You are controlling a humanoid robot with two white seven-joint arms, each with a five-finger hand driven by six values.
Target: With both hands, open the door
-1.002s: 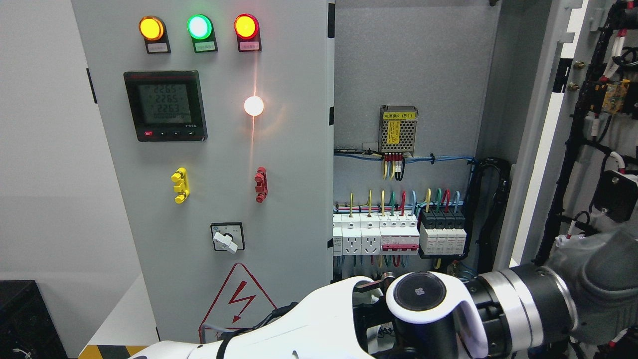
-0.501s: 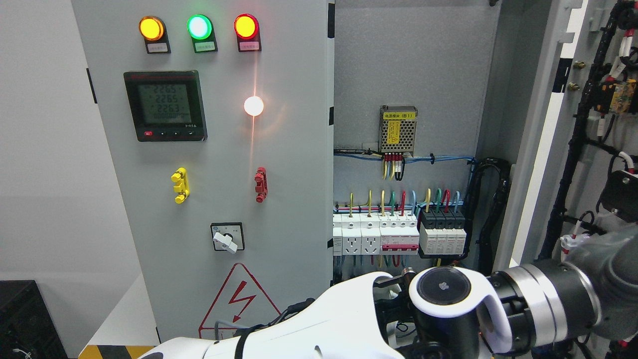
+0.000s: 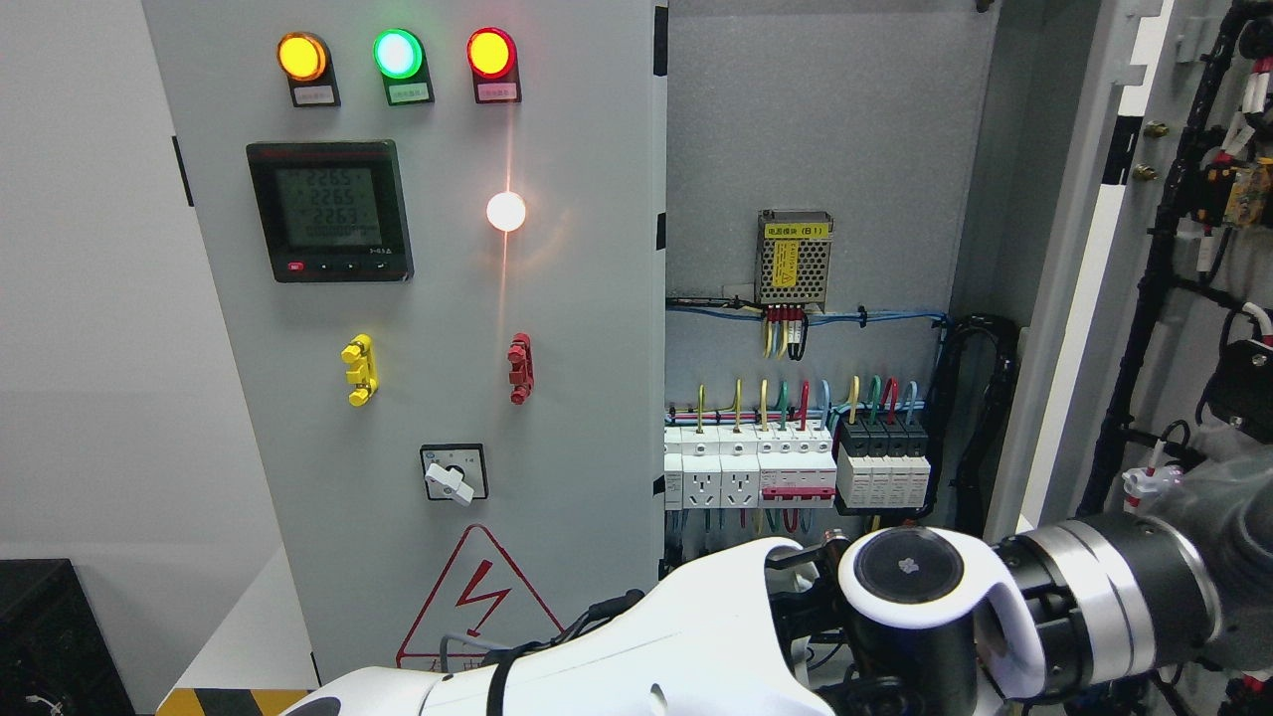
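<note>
Far left, we note a grey cabinet front: three lamps lit amber, green, red, a meter, and a rotary switch lower down. Centre, the interior shows breakers under coloured wires. Our left arm crosses from lower left; its hand reaches the open door at far right. We cannot tell the fingers' state.

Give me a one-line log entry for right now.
right door: swung open | cabinet interior: exposed | left door: closed | left arm: reaching across bottom right | hand fingers: unclear
</note>
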